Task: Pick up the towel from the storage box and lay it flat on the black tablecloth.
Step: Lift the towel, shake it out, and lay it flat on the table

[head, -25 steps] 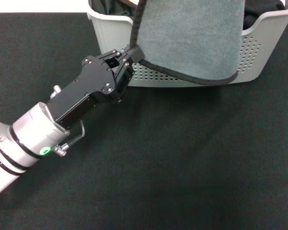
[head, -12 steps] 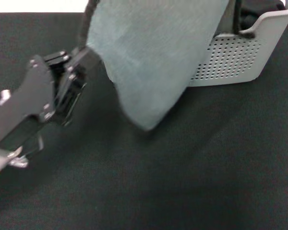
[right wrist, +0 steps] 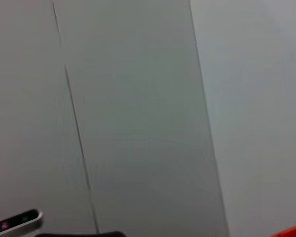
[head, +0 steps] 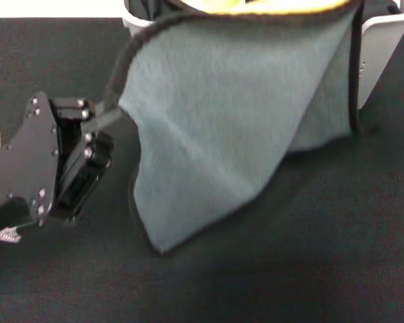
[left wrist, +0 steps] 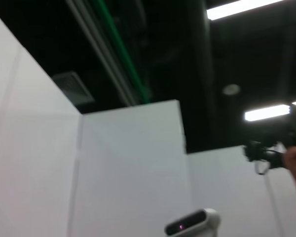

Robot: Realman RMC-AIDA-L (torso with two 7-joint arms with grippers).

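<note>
One towel: a fleecy grey-teal square cloth with a thin black hem (head: 222,141), a strip of its bright yellow face showing along its top edge; it hangs in front of the storage box, spread wide, its lowest corner close to or touching the tablecloth.
One storage box: a light grey plastic basket with rounded corners (head: 380,54), mostly hidden behind the towel; only its right wall and a bit of its left rim show.
One tablecloth: a large plain matte black fabric sheet (head: 289,269) covering the whole surface under and around the storage box.
One gripper in sight: the left gripper (head: 111,116), black, out to the left of the storage box and raised above the tablecloth.
Left gripper state: its fingers are pinched together on the towel's left edge, at the black hem.
Towel relative to gripper: the cloth drapes away from the pinch point toward the storage box, with its upper edge level with the box rim.
Right gripper: out of sight in every view.
Room: the wrist views show white partition panels (left wrist: 128,168), a dark ceiling and bright strip lights (left wrist: 246,7).
</note>
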